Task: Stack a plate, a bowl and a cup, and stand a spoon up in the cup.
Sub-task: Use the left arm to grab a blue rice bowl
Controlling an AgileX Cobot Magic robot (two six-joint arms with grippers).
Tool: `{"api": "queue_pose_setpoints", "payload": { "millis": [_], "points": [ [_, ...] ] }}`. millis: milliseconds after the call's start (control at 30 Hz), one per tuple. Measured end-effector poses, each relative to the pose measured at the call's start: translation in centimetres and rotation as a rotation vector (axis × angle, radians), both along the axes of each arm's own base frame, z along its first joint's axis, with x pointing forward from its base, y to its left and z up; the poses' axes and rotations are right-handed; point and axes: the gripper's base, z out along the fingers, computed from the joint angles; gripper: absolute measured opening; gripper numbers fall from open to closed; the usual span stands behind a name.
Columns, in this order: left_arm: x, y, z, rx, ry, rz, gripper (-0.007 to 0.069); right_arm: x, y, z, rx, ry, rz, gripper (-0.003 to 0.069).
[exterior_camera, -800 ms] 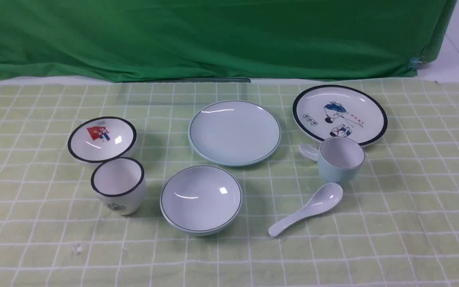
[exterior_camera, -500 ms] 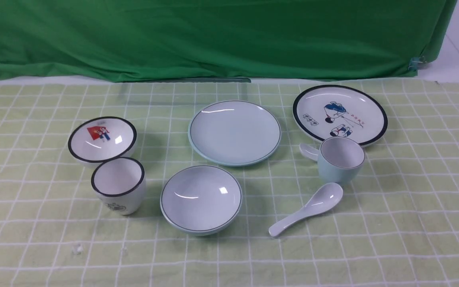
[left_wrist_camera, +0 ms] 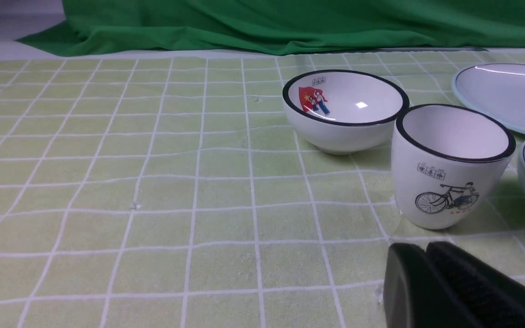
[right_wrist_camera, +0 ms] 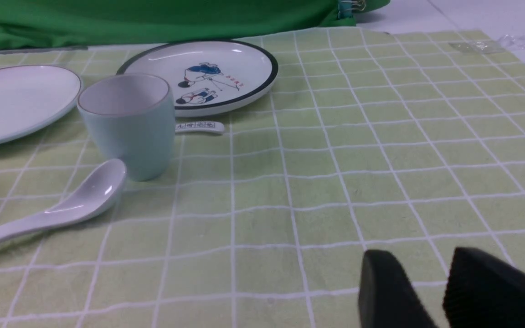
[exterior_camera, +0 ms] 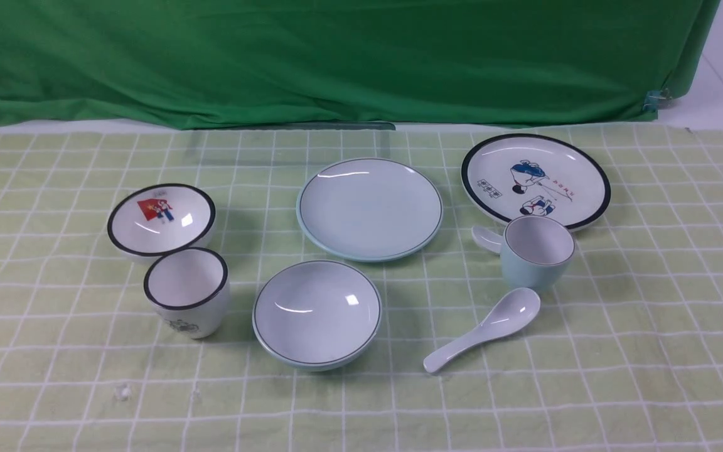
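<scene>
Green cloth [exterior_camera: 336, 56] hangs across the back, and a pale checked cloth [exterior_camera: 650, 326] covers the surface. Here is my left claw [left_wrist_camera: 419, 250], fingers pressed together, low over the checks and well short of the black-rimmed cup [left_wrist_camera: 449, 164] (the one with a bicycle printed on its side). From the front it only peeks in at the near left corner. My right claw [right_wrist_camera: 419, 262] is spread, with checked cloth showing through the gap between its fingers, well apart from the crockery.

Now the pieces. The plate [exterior_camera: 369, 208], pale blue, lies flat in the middle of the surface. The bowl [exterior_camera: 316, 312] sits upright nearer to me, just beside the plate's near edge. The cup [exterior_camera: 536, 251] stands upright to the right, just in front of the picture plate [exterior_camera: 534, 181]. The spoon [exterior_camera: 484, 329] lies on the cloth on the cup's near side, scoop right by the cup's foot (touching or not, I cannot tell), handle pointing toward me and leftward. A printed spoon [exterior_camera: 486, 237] lies behind the cup, half hidden. Over on the left, the picture bowl [exterior_camera: 160, 218] sits just behind the black-rimmed cup.
</scene>
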Motion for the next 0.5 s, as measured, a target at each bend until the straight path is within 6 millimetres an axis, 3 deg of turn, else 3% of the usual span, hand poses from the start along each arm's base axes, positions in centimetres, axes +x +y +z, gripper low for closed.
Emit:
{"api": "queue_pose_setpoints", "payload": {
  "millis": [300, 500],
  "points": [
    [0.0, 0.0, 0.1, 0.001, -0.01, 0.0, -0.0009, 0.0, 0.0, 0.0, 0.0, 0.0, 0.0, 0.0242],
    [0.1, 0.0, 1.4, 0.004, -0.15, -0.002, -0.0009, 0.0, 0.0, 0.2, 0.001, -0.027, 0.002, 0.0242]
  ]
}}
